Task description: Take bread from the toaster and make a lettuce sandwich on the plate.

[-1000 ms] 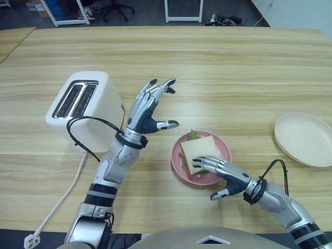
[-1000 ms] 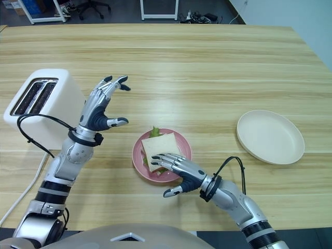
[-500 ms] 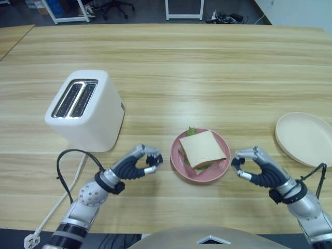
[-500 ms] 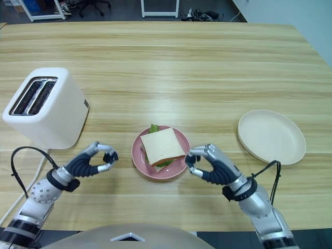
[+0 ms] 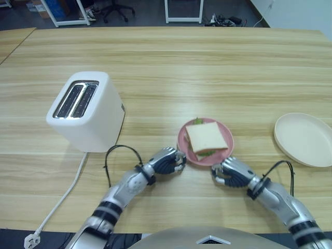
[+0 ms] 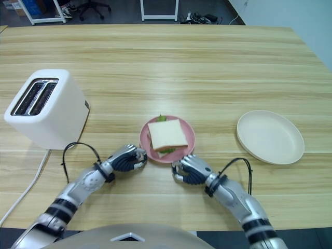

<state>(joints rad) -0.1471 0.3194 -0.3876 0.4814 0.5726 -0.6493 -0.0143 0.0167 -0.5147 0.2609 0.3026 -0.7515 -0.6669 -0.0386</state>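
Nearest, the left robot hand [image 5: 167, 161] and the right robot hand [image 5: 231, 173] sat low over the bench [image 5: 207, 67], both curled up tight and holding nothing (one at each side of the pink plate's near edge). Just past them, the sandwich [image 5: 206, 137] lay on the pink plate [image 5: 181, 141], with green lettuce [image 5: 198, 121] peeking out at the back. The white toaster [image 5: 85, 110] stood farther off on the left, and a cream plate [image 5: 303, 139] lay well apart on the right.

The wooden table [image 5: 207, 67] carries a toaster [image 5: 85, 111], a pink plate [image 5: 181, 145] — and a cream plate [image 5: 303, 139].

An office or lab (hard to tell which): swivel chair [image 5: 117, 9], floor cables [image 5: 224, 21], long wooden table [image 5: 218, 67].
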